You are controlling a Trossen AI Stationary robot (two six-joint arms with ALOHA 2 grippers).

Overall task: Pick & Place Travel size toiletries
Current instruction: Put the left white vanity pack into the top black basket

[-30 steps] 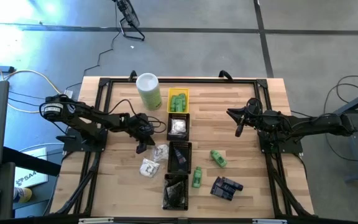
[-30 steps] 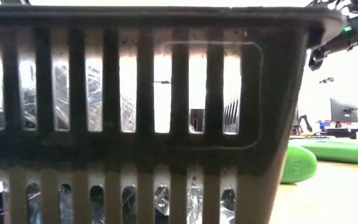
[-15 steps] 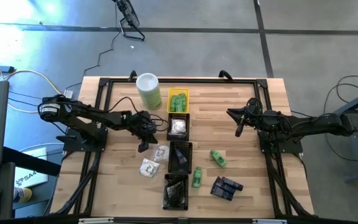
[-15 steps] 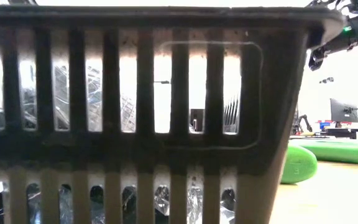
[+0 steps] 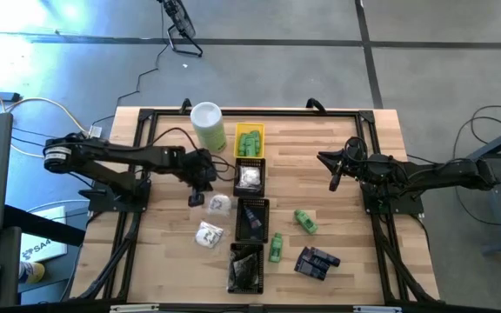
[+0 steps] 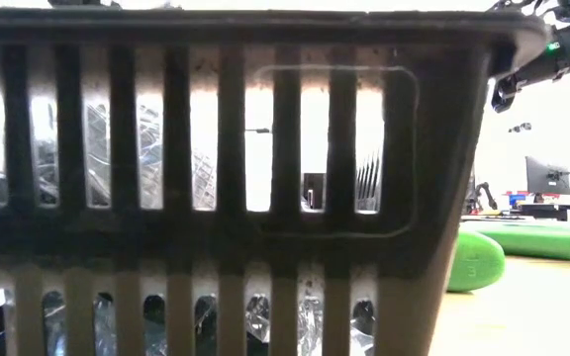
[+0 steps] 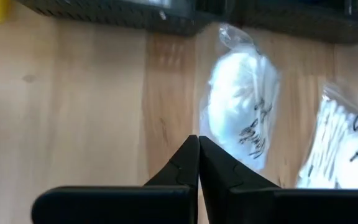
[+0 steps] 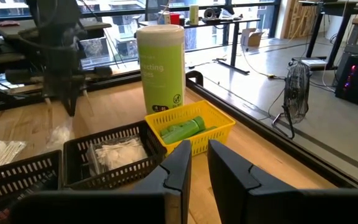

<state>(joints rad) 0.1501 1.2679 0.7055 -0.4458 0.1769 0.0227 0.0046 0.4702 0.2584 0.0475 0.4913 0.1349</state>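
Raised a little, left gripper [image 5: 197,199], shut and empty, sits beside a white packet [image 7: 241,119] lying lengthwise ahead.

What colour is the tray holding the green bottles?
Yellow: the tray with green bottles shows best in the right wrist view.

A column of trays runs down the middle of the high view: a yellow tray [image 5: 249,141] at top, then three black trays [image 5: 250,219] below it, blocking straight passage across the table [image 5: 337,209]. A tall canister [image 5: 208,127] stands just left of the yellow tray. The left gripper [image 5: 195,200] hangs left of the column, above two clear-wrapped packets [image 5: 213,219]. Bare wood lies open at lower left and upper right. Green bottles [image 5: 305,221] and dark packets [image 5: 316,262] clutter the lower right.
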